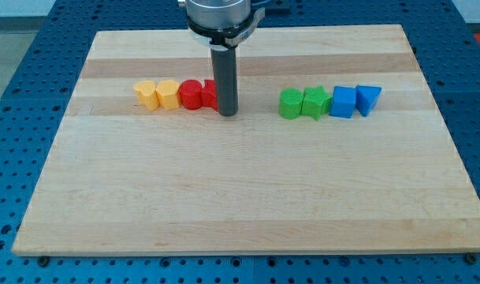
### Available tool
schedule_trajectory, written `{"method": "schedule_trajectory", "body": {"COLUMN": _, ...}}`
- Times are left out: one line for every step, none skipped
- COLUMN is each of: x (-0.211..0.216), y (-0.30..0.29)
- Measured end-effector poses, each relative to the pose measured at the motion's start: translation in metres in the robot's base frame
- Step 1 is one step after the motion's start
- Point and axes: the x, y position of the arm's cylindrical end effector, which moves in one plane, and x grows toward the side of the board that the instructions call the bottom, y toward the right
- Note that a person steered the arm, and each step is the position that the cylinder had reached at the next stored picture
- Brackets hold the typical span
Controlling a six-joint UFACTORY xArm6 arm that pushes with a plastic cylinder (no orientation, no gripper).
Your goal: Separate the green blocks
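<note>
green blocks apparently touching, tip well apart

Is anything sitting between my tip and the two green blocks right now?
Nothing visible. My tip stands at the right end of the red blocks; bare board lies between it and the left green block, which touches the right green block.

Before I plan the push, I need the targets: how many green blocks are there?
2: a round green block touching a green star-like block on its right, right of my tip. None appear hidden.
</note>
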Motion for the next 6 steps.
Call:
{"method": "schedule_trajectory", "body": {"x": -0.001, "y": 0.0}}
{"method": "schedule_trajectory", "body": {"x": -0.013, "y": 0.014}}
{"method": "schedule_trajectory", "body": {"x": -0.028, "y": 0.031}}
{"method": "schedule_trajectory", "body": {"x": -0.03, "y": 0.05}}
{"method": "schedule_trajectory", "body": {"x": -0.017, "y": 0.076}}
{"method": "schedule_trajectory", "body": {"x": -0.006, "y": 0.104}}
